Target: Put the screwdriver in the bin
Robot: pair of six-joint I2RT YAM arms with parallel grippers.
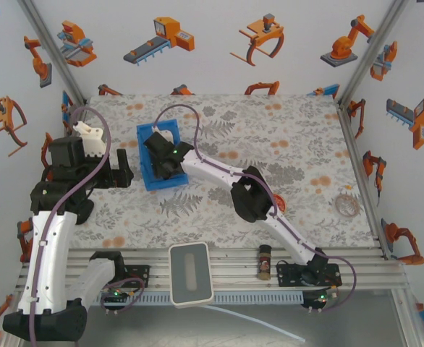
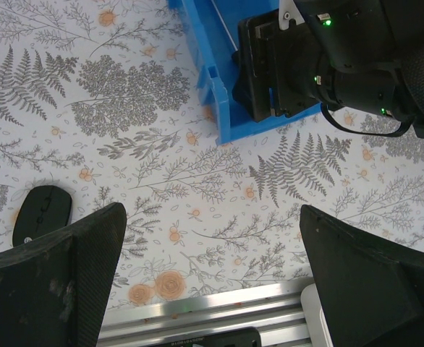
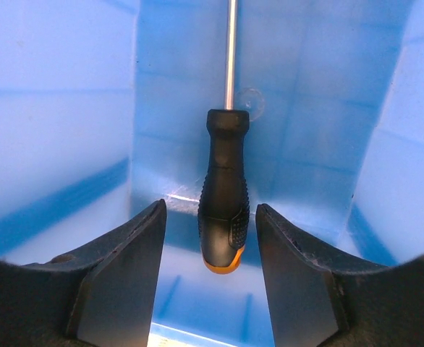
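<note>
Screwdriver (image 3: 224,195) lies inside the bin (image 3: 60,108) — right fingers (image 3: 129,275) spread open either side of it; left fingers (image 2: 82,267) open above the surface (image 2: 197,181).

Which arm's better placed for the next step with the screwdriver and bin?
Right. The right tool is inside the bin, open, straddling the screwdriver without touching; it probably just needs to withdraw. The left tool hangs open over the table outside the bin.

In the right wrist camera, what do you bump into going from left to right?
Black finger → screwdriver → second black finger, with the blue bin behind them all.
</note>
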